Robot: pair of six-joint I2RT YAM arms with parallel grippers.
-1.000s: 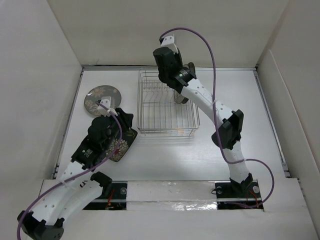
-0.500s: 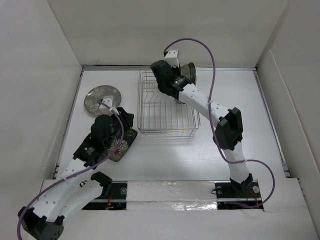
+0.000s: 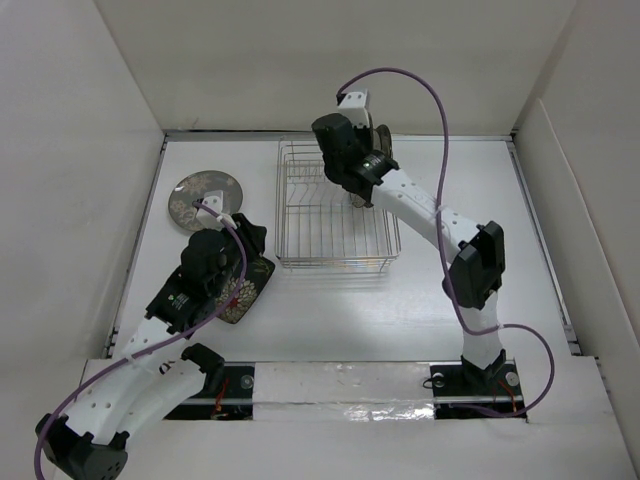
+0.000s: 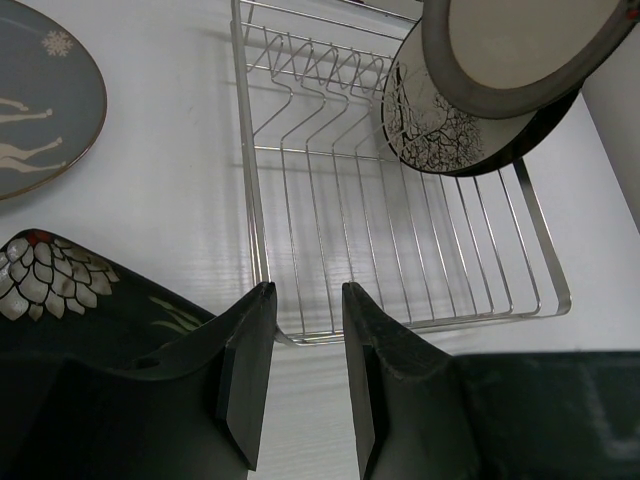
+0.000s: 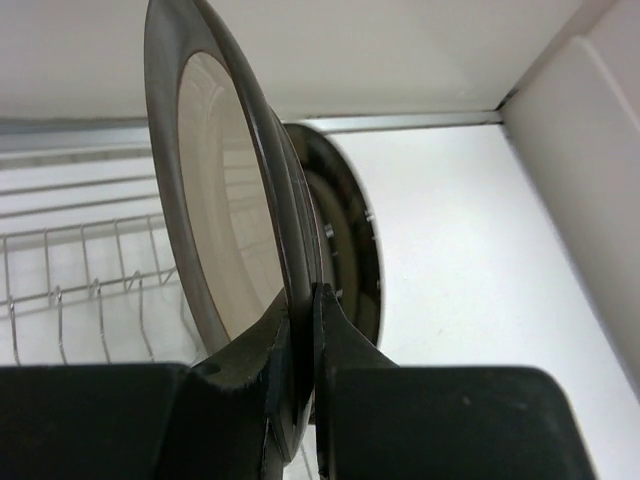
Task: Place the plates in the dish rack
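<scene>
My right gripper [image 3: 366, 150] [image 5: 308, 300] is shut on the rim of a cream-centred, dark-rimmed plate [image 5: 225, 190] [image 3: 380, 140] and holds it on edge above the far right of the dish rack [image 3: 335, 215] [image 4: 400, 250]. A second round plate with a dark branch pattern [image 4: 435, 125] [image 5: 350, 235] stands in the rack just behind it. My left gripper [image 3: 250, 238] [image 4: 305, 365] is open and empty, over the black square flowered plate [image 3: 243, 293] [image 4: 60, 290]. The grey round plate [image 3: 207, 196] [image 4: 40, 90] lies flat at the far left.
The rack's upright prongs [image 4: 320, 75] run along its far side. White walls close in the table at the back [image 3: 340, 60], left [image 3: 70, 180] and right [image 3: 590, 220]. Purple cables loop over both arms.
My right gripper has shifted slightly right and turned with the plate above the rack's far right; the right elbow swung right. My left arm has barely moved.
</scene>
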